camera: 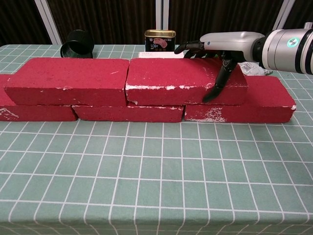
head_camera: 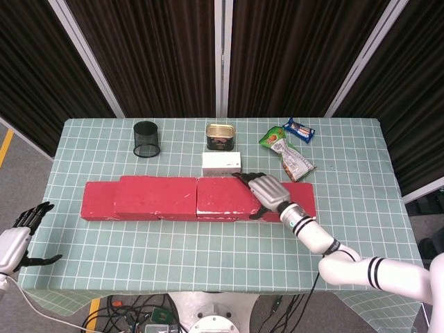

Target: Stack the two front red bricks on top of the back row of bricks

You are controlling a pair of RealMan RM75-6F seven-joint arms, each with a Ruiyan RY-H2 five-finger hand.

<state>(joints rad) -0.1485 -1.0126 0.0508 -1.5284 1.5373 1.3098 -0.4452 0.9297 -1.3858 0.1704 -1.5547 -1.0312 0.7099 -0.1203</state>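
Surface [head_camera: 208, 250]: covered in green cloth with a white grid.
Black mesh cup [head_camera: 146, 139]: upside down, at 10 o'clock on the surface.
Tin can [head_camera: 220, 136]: rectangular, at 12 o'clock, label facing front.
White box [head_camera: 221, 163]: flat, just in front of the tin can.
Green-and-silver snack packet and blue snack packet: clustered at 1 o'clock.

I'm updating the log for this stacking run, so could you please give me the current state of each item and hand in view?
Upper right brick: on the back row, gripped by the right hand.
Upper left brick: stacked, untouched.
Left hand: off the table, open.
Black mesh cup: upside down.
Tin can: closed.
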